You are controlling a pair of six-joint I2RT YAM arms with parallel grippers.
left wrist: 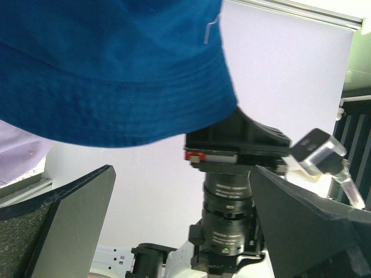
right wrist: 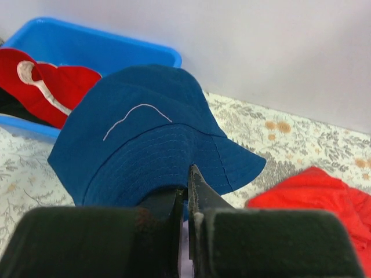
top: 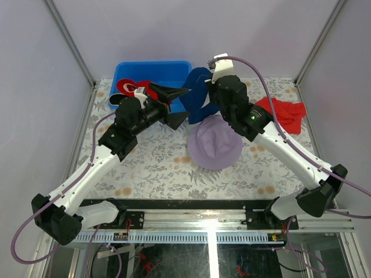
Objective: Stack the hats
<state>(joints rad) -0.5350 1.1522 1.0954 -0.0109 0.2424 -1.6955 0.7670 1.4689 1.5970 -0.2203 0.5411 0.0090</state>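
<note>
Floral table point(top: 151, 168): blue bin point(top: 124, 70) rear left, lavender hat point(top: 215, 146) centre, red cloth point(top: 284, 113) right.

Above the counter point(top: 151, 162) hung the navy hat point(top: 196, 95), pinched by the right gripper point(top: 207, 99); the left gripper point(top: 175, 104) spread wide beside it. Below, the lavender hat point(top: 215, 145) lay flat; red hat point(top: 128, 87) in blue bin point(top: 168, 70).

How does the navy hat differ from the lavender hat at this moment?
The navy hat is dark blue; the lavender hat is pale purple. The navy hat hangs in the air, its brim pinched by the right gripper; the lavender hat lies crown-up on the table, ungripped. Both are soft bucket hats.
</note>
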